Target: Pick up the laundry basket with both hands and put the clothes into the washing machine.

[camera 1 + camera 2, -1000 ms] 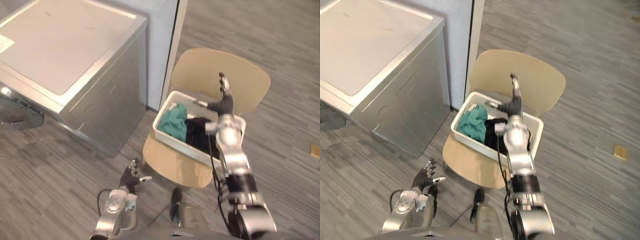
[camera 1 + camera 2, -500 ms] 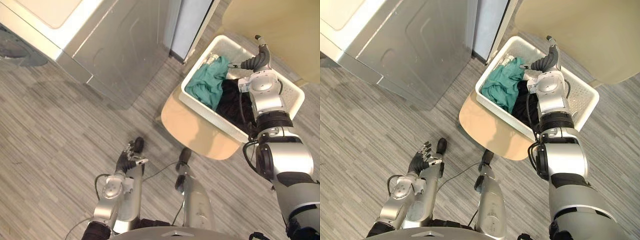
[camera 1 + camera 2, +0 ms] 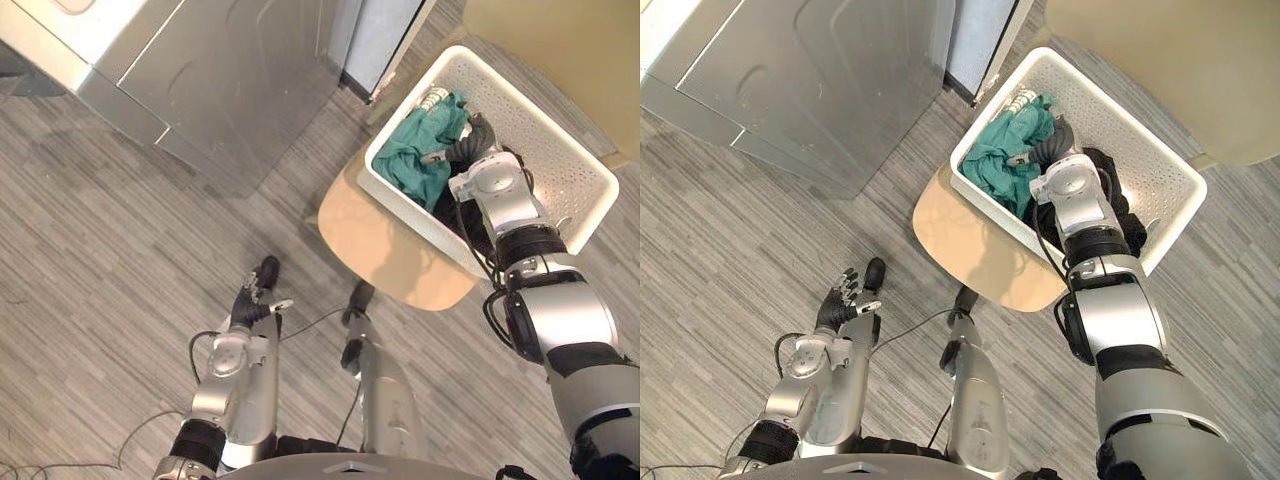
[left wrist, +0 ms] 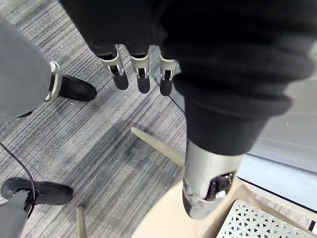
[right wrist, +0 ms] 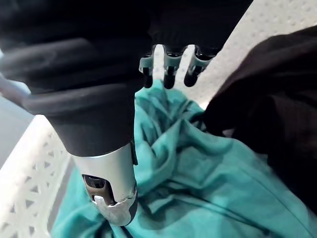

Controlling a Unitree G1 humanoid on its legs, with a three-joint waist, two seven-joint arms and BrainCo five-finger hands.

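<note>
The white perforated plastic laundry basket (image 3: 556, 150) sits on the tan wooden chair (image 3: 380, 240) beside the silver washing machine (image 3: 230, 80). A 1-handed tug could tip it off the seat, since the right hand (image 3: 468, 140) reaches inside with straight fingers at the crumpled teal garment (image 3: 415, 150), while the left hand (image 3: 252, 305) hangs relaxed and empty near the floor. 0.5 s ago the right hand was raised over the basket; it has since dipped in.

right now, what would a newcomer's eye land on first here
Most likely the white laundry basket on the tan chair, holding a teal garment and a black garment, with the right hand reaching into it, open fingertips at the teal one. Next comes the big silver washing machine beside the chair, and the left hand hanging open low over the grey floor.
</note>
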